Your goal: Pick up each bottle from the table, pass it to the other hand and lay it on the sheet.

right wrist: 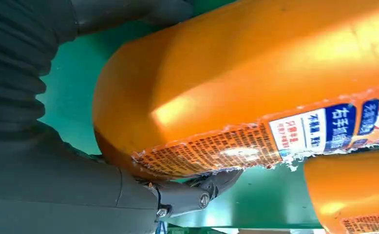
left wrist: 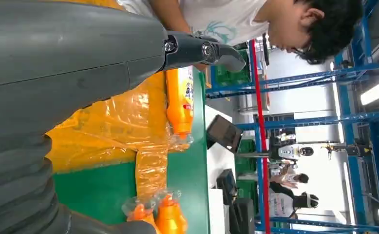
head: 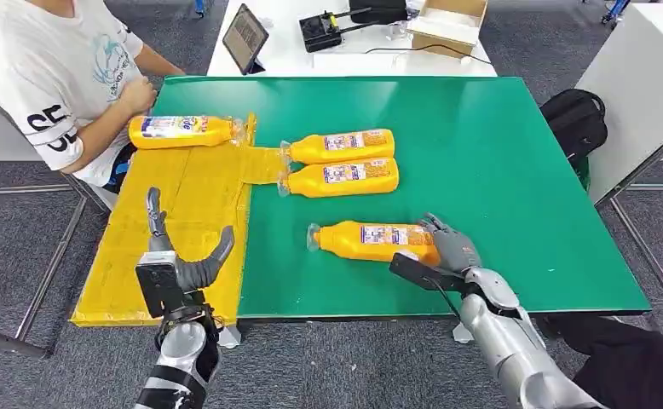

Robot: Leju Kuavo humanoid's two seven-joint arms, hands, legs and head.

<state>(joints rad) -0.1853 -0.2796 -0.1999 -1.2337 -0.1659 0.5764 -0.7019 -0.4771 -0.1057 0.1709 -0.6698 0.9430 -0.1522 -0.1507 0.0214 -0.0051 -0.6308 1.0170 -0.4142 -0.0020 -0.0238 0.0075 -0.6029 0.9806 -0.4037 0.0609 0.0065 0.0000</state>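
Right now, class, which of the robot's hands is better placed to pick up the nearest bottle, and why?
The right hand. Its fingers already wrap the base of the nearest bottle on the green table. The left hand hangs open over the yellow sheet, away from that bottle.

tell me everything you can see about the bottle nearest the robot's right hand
The nearest bottle is orange, glossy plastic by its look, with a clear cap end pointing toward the yellow sheet and a printed label of orange, white and blue whose edge looks torn in the right wrist view. It lies on its side on the green table, apart from the two bottles behind it. The right hand is at its base end, fingers reaching around the base; whether the grip has closed cannot be told.
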